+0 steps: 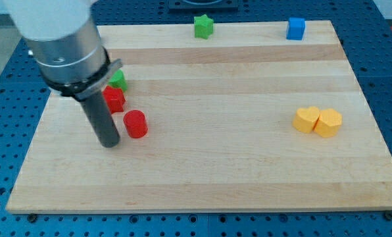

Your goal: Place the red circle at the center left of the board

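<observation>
Wooden worktop on blue pegboard, my tip set just left of red circle, no hand fitted, nothing held.

Red circle: we log it as a short red cylinder, standing upright on its flat base with the round top face up. It lies on the board's left part, about mid-height in the view, slightly below the middle line. The top face reads a brighter red than the side wall. It rests flat on the wood, with no tilt that we can make out.
</observation>
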Motion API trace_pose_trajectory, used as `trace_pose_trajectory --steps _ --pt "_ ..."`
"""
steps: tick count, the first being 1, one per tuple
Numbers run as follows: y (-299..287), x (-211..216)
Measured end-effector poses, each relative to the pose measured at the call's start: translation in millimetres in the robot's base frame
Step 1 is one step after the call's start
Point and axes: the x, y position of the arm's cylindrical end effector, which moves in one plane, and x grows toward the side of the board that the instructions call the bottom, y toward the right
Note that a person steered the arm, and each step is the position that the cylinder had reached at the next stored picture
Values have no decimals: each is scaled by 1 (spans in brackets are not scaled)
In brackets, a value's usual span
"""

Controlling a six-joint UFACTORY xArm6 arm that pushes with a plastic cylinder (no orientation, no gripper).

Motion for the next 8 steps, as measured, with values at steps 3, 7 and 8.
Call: trace_pose_trajectory --steps 3,7,8 --pt "104 21" --pt "89 -1" --pt "110 -30"
